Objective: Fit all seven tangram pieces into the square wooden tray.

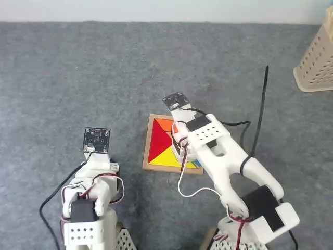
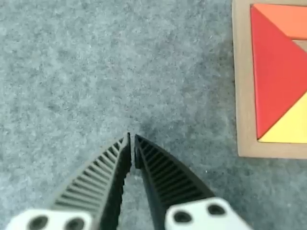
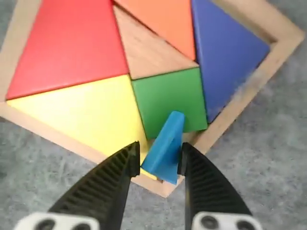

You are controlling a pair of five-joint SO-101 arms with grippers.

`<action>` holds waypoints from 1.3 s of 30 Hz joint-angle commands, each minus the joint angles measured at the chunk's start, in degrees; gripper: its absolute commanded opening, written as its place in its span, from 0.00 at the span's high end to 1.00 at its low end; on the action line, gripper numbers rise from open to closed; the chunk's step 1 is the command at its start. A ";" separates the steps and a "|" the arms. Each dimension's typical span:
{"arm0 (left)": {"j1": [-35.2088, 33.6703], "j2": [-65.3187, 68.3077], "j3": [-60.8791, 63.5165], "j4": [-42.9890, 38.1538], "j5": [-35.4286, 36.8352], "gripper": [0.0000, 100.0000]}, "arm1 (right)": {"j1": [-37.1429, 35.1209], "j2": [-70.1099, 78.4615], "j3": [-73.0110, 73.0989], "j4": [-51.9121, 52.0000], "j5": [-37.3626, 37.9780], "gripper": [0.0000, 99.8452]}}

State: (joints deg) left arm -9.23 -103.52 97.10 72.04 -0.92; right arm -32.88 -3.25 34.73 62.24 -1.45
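The square wooden tray (image 3: 268,62) holds a red triangle (image 3: 67,43), a yellow triangle (image 3: 91,112), an orange piece (image 3: 163,17), a dark blue piece (image 3: 225,52) and a green square (image 3: 168,93). A bare wooden triangle (image 3: 144,55) shows between them. My right gripper (image 3: 159,148) is shut on a light blue piece (image 3: 165,139), which stands tilted on edge over the tray's corner beside the green square. In the high view this arm (image 1: 205,135) covers the tray's (image 1: 147,156) right half. My left gripper (image 2: 132,139) is shut over grey felt, left of the tray (image 2: 241,96).
A beige slotted basket (image 1: 317,57) stands at the far right edge. A black cable (image 1: 263,104) runs right of the tray. The left arm's base (image 1: 88,208) sits at the near left. Grey felt covers the table.
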 commanded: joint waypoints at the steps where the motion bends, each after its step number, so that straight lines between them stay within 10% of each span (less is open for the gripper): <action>1: 0.26 -1.05 -0.57 0.35 -0.09 0.98 | -0.66 -0.92 -0.09 -0.40 -0.35 0.87; 39: 0.26 -1.05 -0.57 0.35 -0.09 0.98 | 7.16 -14.99 12.57 -14.81 -0.62 0.87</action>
State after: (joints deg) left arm -9.23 -103.52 97.10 72.04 -0.92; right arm -26.55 -15.03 47.56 48.79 -1.45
